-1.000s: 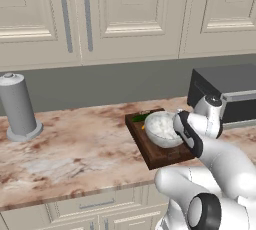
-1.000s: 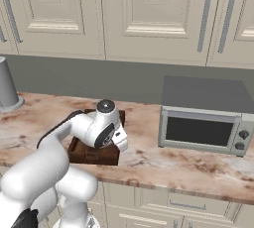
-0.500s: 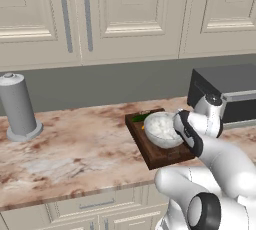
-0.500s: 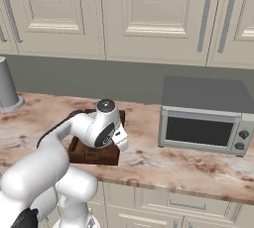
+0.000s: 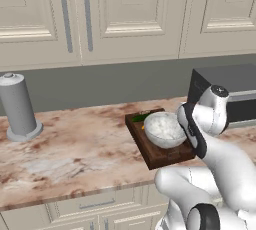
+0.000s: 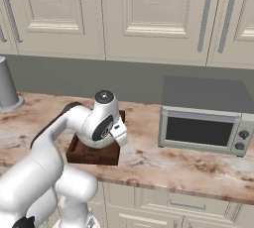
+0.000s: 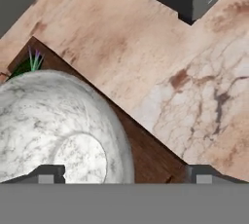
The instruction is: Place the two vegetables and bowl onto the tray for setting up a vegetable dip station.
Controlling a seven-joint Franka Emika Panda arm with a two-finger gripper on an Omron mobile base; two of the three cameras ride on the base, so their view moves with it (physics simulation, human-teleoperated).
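The bowl (image 5: 164,129) sits on the tray (image 5: 161,157); it looks stiff, smooth, perhaps heavy; the rim suits grasping; the gripper (image 7: 124,173) stands wide, straddling that rim.

Marbled bowl (image 5: 164,129) sits upright in brown tray (image 5: 150,152), green vegetable (image 5: 140,117) behind.

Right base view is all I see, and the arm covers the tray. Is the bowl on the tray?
Observer: Yes. In the left base view the bowl stands inside the tray.
Operator: And the green vegetable?
Observer: The green vegetable lies in the tray's far left corner, behind the bowl.
Operator: Is the tool open?
Observer: Yes. In the hand view the tool is open, with the bowl's rim between its tips.
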